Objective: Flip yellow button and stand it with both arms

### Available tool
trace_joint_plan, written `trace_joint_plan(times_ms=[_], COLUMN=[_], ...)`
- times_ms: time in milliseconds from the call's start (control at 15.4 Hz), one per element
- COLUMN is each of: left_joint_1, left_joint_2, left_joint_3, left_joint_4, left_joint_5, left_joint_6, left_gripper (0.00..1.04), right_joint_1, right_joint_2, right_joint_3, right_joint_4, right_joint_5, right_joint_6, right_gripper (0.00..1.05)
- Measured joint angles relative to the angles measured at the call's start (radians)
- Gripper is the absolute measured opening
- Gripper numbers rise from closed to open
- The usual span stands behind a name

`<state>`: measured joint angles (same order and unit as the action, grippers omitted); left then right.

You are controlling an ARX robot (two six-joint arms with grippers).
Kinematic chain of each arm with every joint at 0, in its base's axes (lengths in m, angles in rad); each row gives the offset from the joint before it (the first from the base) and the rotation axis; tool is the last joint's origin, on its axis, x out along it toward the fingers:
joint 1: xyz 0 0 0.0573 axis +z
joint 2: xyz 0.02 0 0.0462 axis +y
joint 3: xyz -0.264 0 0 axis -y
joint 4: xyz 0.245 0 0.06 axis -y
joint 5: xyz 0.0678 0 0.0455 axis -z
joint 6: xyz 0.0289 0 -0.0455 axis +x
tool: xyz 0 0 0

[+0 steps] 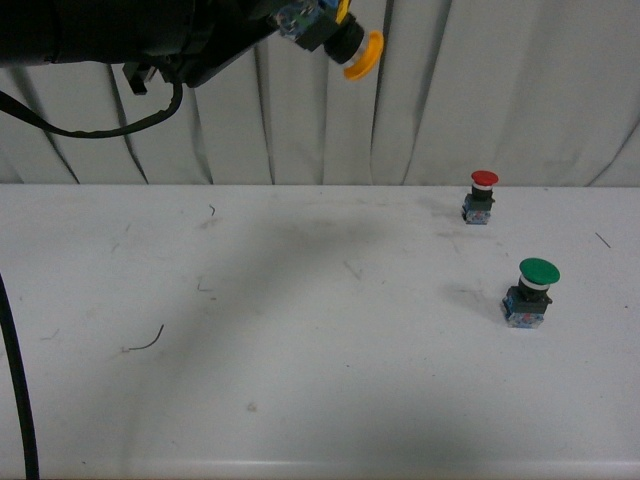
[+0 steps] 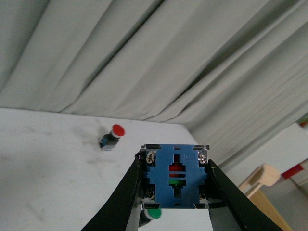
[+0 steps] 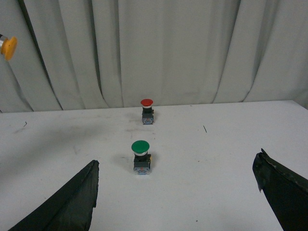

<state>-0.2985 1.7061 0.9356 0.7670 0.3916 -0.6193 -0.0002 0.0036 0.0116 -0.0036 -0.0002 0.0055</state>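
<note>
The left gripper (image 2: 174,164) is closed on the yellow button (image 2: 175,179). Its two black fingers (image 2: 120,202) press the opposite sides of the blue base, whose underside faces the wrist camera. In the front view the button (image 1: 345,38) is held high above the table (image 1: 300,400), near the top of the frame and in front of the curtain (image 1: 450,90). It touches nothing but the jaws. Its long axis is tilted: the yellow cap points down and to the right, and the base points up and to the left, into the gripper.

The right gripper (image 3: 177,160) is wide open and holds nothing, its fingers (image 3: 67,202) spread far apart well above the table. Beyond its fingers stand the green button (image 3: 140,156), nearer, and the red button (image 3: 147,110), farther back toward the curtain — both upright, caps up, well apart from each other and from either gripper. The yellow cap shows at the edge of this view, up in the air.
</note>
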Motion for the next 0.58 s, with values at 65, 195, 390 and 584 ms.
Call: trace_joint_plan(times_ms=[65,195,390,584], left_joint_1=[-0.014,-0.067,-0.093,-0.083], left_joint_2=[0.012,0.12,0.182,0.203], left_joint_3=[-0.047,-0.1,-0.101,-0.095], left_joint_4=[0.138,0.491,0.517,0.518], left_joint_5=[0.018,0.026,0.018,0.008], left_joint_6=[-0.091,-0.308,-0.434,-0.473], left_gripper=[0.31,0.31,0.31,0.31], right_joint_1=[0.0,0.0,0.0,0.0], right_joint_2=[0.0,0.0,0.0,0.0], right_joint_3=[0.0,0.0,0.0,0.0], right_joint_4=[0.0,0.0,0.0,0.0], right_joint_5=[0.0,0.0,0.0,0.0], right_joint_6=[0.0,0.0,0.0,0.0], right_gripper=[0.98,0.98,0.98,0.98])
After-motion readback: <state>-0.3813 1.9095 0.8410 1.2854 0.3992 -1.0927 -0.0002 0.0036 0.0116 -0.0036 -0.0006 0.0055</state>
